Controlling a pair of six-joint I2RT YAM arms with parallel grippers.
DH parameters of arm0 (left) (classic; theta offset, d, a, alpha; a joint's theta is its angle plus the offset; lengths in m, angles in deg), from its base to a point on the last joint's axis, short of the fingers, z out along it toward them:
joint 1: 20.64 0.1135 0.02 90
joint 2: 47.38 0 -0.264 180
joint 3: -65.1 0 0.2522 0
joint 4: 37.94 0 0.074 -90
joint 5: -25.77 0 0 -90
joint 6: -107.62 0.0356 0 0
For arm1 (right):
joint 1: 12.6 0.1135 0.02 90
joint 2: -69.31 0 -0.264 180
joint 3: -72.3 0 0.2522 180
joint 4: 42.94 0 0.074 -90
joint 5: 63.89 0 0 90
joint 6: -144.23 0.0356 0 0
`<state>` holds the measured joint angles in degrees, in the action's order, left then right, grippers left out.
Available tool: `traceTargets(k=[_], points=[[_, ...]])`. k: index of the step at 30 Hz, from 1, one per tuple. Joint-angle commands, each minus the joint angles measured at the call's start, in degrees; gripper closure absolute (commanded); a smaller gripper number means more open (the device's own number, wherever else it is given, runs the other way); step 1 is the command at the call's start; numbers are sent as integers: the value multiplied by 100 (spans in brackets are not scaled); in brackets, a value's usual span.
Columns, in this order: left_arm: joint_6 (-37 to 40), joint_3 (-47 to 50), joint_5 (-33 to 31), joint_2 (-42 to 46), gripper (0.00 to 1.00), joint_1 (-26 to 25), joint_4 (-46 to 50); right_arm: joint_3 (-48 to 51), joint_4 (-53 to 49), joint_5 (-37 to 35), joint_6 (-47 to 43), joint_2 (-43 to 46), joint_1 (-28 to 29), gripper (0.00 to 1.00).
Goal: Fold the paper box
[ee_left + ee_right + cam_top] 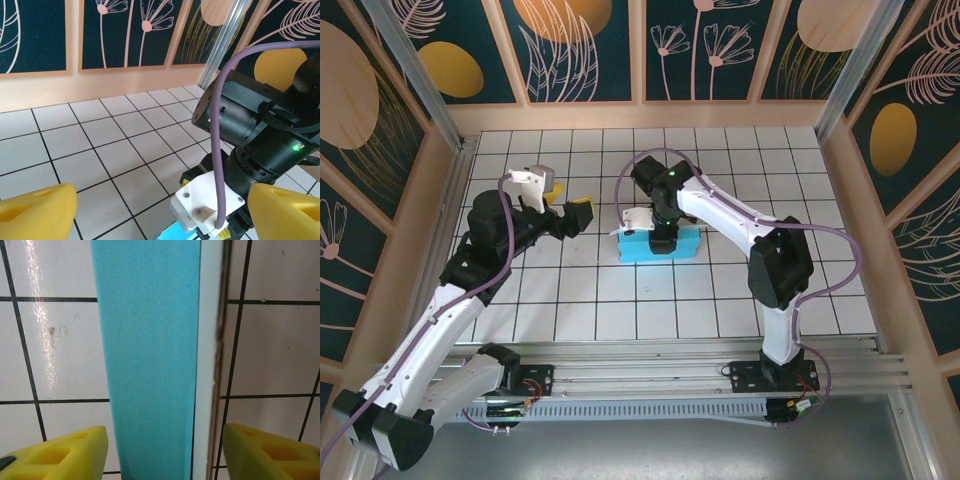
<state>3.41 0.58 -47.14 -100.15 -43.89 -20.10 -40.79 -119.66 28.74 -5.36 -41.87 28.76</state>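
Tiled tabletop (pixel 720 300) centre has the paper box (pixel 688 246) lying 9-to-3, my right end effector (pixel 662 238) straight over it, pads (pixel 60 455) parted astride it, while the left end effector (pixel 578 212) gapes empty at its 9 o'clock, farther off.

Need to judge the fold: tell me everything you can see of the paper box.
The paper box looks like a long, raised turquoise box of thin card, lying near the middle of the white tiled table. Close up, its face is matte turquoise, with a pale whitish strip and a brownish raw edge along one side. The right end effector hangs over it, jaws open astride it; whether the fingers touch it is unclear.
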Motion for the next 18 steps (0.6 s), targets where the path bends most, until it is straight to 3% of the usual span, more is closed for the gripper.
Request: traceTargets(k=[1, 9, 11, 15, 18], points=[[-20, 51, -60, -68, 12, 4, -143, -243, -77, 177, 33, 130, 54, 34], [-14, -185, -125, -370, 14, 4, 436, -284, 339, 1075, 464, 893, -70, 32], [-91, -334, -176, -451, 17, 4, 719, -33, 888, 1558, 1182, 1355, -361, 31], [-255, -586, -165, -733, 25, 4, 1307, 1686, 3032, 1897, 3937, 2796, -1444, 33], [-404, -726, 29, -1025, 35, 4, 1599, 2838, 3765, 2573, 5411, 3649, -2511, 47]])
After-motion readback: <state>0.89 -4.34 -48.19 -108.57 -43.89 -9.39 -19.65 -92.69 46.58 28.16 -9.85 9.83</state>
